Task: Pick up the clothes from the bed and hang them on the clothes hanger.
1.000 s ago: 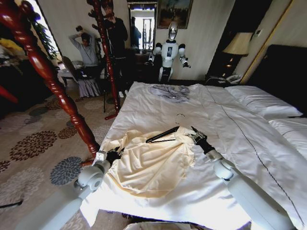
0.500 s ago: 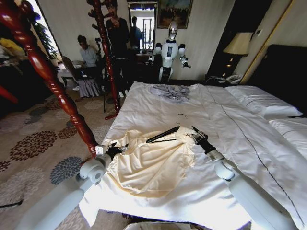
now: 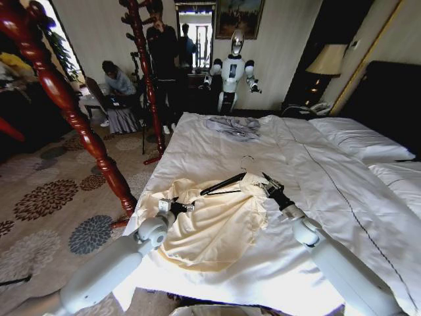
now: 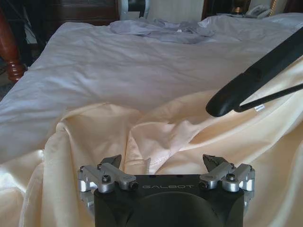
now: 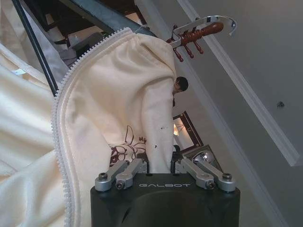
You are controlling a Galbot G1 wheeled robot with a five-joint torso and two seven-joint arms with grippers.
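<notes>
The cream-yellow clothes [image 3: 214, 227] lie crumpled on the near left part of the bed [image 3: 322, 164]. Across the shirt's top edge rests the black clothes hanger [image 3: 222, 184], one arm inside the neck opening. My right gripper [image 3: 266, 187] is shut on the shirt's fabric by the collar [image 5: 158, 142], and the silver hook [image 5: 214, 20] shows beyond it. My left gripper [image 3: 179, 206] hovers open just above the shirt's left shoulder folds [image 4: 156, 137]; nothing is between its fingers [image 4: 110, 163]. The hanger's tip [image 4: 236, 94] lies ahead of it.
A small grey garment [image 3: 233, 126] lies at the bed's far end. A reddish-brown turned wooden post [image 3: 72, 112] stands close by the bed's left edge, a second one [image 3: 141, 72] farther back. White pillows [image 3: 358, 139] are at the right. Patterned carpet lies on the left.
My left gripper has moved from the bed's left edge inward over the shirt, toward the hanger. The right gripper has kept its hold in place.
</notes>
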